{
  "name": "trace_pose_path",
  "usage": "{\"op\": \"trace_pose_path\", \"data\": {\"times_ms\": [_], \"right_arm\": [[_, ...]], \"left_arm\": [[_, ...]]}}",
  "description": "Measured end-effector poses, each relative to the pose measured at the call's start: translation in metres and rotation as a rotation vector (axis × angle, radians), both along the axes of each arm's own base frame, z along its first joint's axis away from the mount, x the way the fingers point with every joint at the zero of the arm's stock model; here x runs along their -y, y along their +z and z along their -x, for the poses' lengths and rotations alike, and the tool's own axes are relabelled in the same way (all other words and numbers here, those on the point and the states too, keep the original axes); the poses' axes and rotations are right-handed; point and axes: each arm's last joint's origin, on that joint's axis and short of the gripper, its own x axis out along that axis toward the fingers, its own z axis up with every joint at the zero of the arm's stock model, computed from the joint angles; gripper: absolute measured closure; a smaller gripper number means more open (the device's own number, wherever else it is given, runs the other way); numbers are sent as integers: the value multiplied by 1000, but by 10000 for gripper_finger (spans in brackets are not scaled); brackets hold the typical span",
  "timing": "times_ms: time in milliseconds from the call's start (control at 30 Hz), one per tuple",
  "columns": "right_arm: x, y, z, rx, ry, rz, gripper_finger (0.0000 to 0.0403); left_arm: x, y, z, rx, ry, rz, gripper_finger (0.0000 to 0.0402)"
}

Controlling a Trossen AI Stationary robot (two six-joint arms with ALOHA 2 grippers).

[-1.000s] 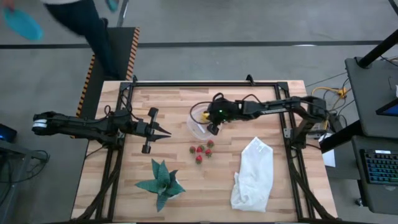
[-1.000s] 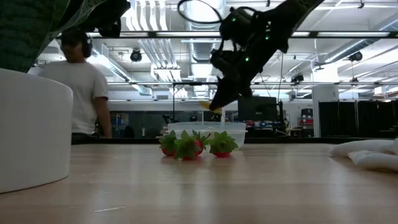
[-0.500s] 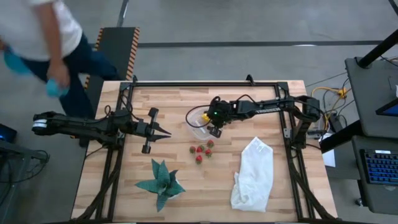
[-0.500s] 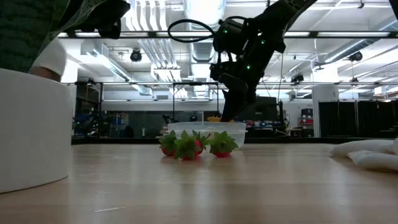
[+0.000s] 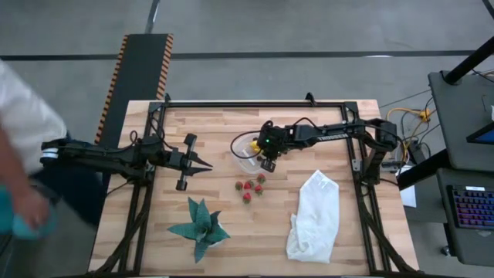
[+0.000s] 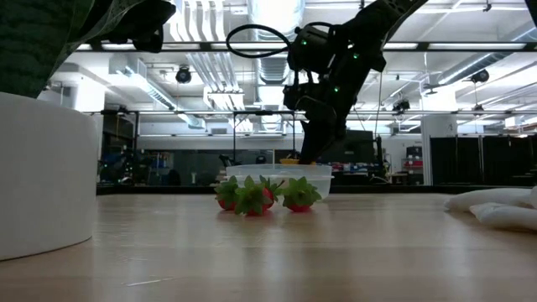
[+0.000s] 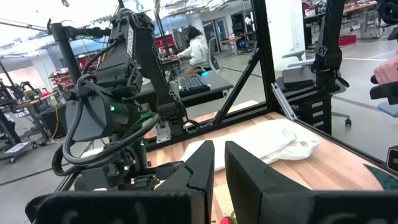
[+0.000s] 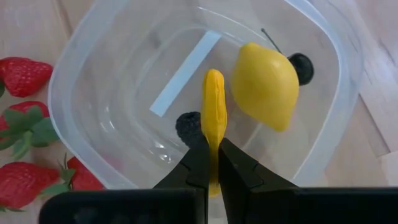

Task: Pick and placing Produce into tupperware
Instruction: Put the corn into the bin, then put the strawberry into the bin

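The tupperware point(image 5: 245, 151), a clear tub with a white mark point(image 8: 185, 74), stands mid-table. Its floor bears a yellow lemon piece point(image 8: 265, 84) and two dark balls point(image 8: 188, 127) point(image 8: 301, 63). My right gripper point(image 8: 213, 148) hangs over the tub point(image 6: 281, 174), shut on a thin orange-yellow piece point(image 8: 213, 106). Several red strawberries point(image 5: 250, 188) lie on the wood just near of the tub. My left gripper point(image 5: 207, 164) hovers at the table's left, shut on nothing. My right gripper pinches the orange-yellow piece by its upper end point(image 8: 214, 134) between its two fingertips point(image 8: 198, 160). The fingers slant steeply down from the table's right. The piece points down from the fingers over the tub's inside, its free end about level with the rim point(image 6: 289, 160).
A green spiky plant shape point(image 5: 199, 226) lies near the front left, and a white cloth bag point(image 5: 315, 216) near the front right. A person point(image 5: 21, 154) stands beside the table's left edge. A black frame point(image 5: 231, 103) runs round the tabletop.
My right gripper has tipped more steeply downward over the tub, bringing the orange-yellow piece down to the rim while staying shut on it. The person has walked from the far left corner to the table's left side.
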Motion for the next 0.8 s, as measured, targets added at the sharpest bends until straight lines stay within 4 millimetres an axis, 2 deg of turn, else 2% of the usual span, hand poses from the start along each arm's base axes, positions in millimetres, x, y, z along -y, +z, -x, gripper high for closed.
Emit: {"op": "trace_pose_path", "data": {"times_ms": [433, 800], "right_arm": [[0, 0, 0, 1, -18, -7, 343], [0, 0, 0, 3, -18, -7, 333]], "left_arm": [[0, 0, 0, 0, 0, 0, 377], [0, 0, 0, 0, 0, 0, 377]]}}
